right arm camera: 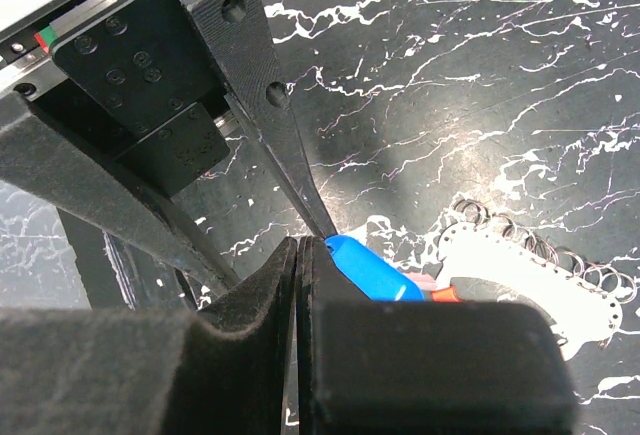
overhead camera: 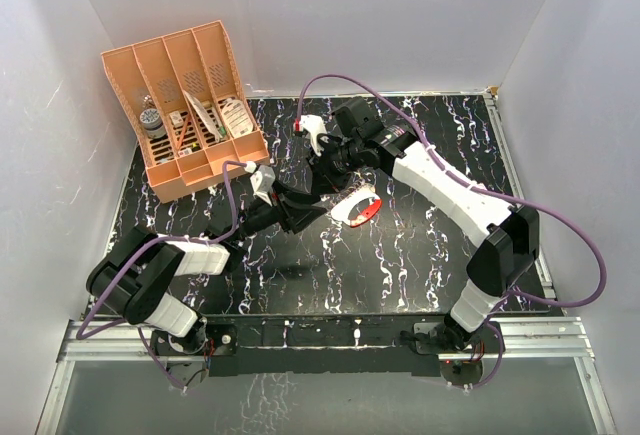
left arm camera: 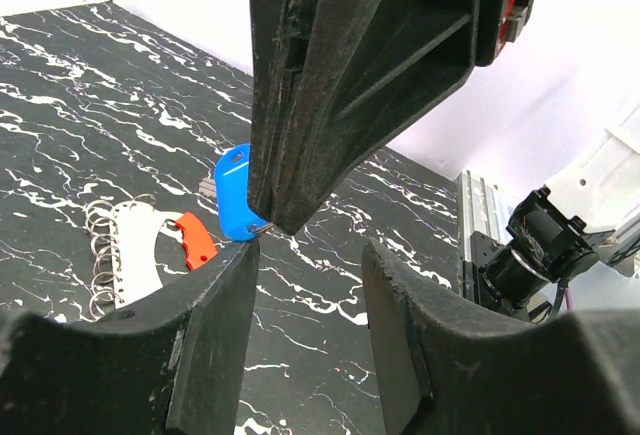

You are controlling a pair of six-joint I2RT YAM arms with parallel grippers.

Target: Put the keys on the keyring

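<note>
Right jaws are pressed together, pinching the key at the very tips. The blue head sticks out sideways. Can't tell how much of the key is actually inside the pinch.

The key is in the air, above the keyring and just off its pale side. The keyring lies flat on the bench, with small wire rings along the outer edge of its pale side.

Left jaws are spread with nothing between them. Tips are just beside the key, also above the keyring.

Handling, my read:
- **Key:** Tiny, light and stiff. The plastic head is smooth, so a tip-only pinch will likely let it pivot or pop out under side load. Better to hold the head's flat faces and leave its hole clear for threading.
- **Keyring:** Light and rigid, so it will probably skid on the bench if pushed. It needs pinning or lifting by the pale side, away from the red end where I'd guess it opens.
- **Wire rings:** Thin and springy, so they could snag a fingertip. Keep the pads off them.
- **Force:** Nothing here is fragile, but the margins are small. Use low force and slow approaches.
</note>
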